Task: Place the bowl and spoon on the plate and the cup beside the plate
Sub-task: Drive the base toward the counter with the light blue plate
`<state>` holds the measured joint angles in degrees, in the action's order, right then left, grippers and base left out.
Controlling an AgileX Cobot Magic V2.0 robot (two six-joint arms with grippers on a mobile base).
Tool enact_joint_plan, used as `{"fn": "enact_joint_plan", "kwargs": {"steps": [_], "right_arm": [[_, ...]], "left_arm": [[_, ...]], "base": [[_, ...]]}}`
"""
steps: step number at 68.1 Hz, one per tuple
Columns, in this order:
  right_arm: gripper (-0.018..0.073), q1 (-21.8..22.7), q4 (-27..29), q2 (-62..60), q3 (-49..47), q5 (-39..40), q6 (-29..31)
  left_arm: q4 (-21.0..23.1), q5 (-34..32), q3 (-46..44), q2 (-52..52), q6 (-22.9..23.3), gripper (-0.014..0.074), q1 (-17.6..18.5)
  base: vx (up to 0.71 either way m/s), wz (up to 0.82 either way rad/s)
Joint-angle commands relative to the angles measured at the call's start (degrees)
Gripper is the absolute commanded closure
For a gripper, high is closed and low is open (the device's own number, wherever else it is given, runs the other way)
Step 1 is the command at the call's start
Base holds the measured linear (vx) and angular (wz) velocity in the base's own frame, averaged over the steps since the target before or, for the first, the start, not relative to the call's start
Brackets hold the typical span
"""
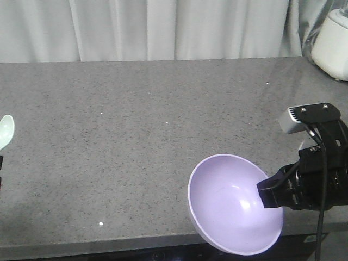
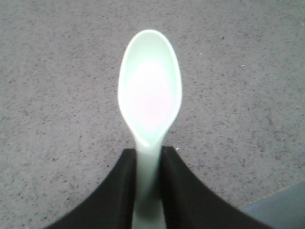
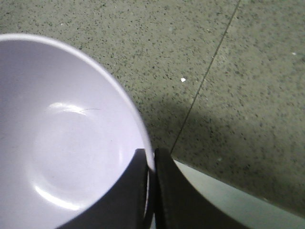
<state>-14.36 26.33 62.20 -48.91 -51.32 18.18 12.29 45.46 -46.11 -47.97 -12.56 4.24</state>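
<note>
Only two dark fingers of the left hand (image 2: 148, 160) show, pinching the handle of the spoon (image 2: 150, 90), whose scoop juts ahead of them. The right hand (image 3: 150, 162) clamps the rim of the tilted bowl (image 3: 62, 143), which is cropped at its left. Below both lies a grey speckled stone desk (image 1: 163, 119), with pale curtains (image 1: 147, 27) and a half-cut white appliance (image 1: 334, 46) behind.

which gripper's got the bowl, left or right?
The right gripper: its jaws pinch the lavender bowl by the rim. The left gripper holds the mint spoon by its handle.
</note>
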Motion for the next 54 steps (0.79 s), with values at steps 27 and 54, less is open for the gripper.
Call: {"fn": "enact_joint_plan", "kwargs": {"steps": [27,54], "right_arm": [[0.0560,-0.09,1.57,-0.62,-1.49,2.02,-0.07],[0.0560,-0.09,1.57,-0.62,-1.49,2.02,-0.07]], "left_arm": [[1.11,-3.18,-1.35,0.49,0.03,0.0531,0.41],[1.11,-3.18,-1.35,0.49,0.03,0.0531,0.41]], "base": [[-0.07,-0.48],[-0.07,-0.55]]}}
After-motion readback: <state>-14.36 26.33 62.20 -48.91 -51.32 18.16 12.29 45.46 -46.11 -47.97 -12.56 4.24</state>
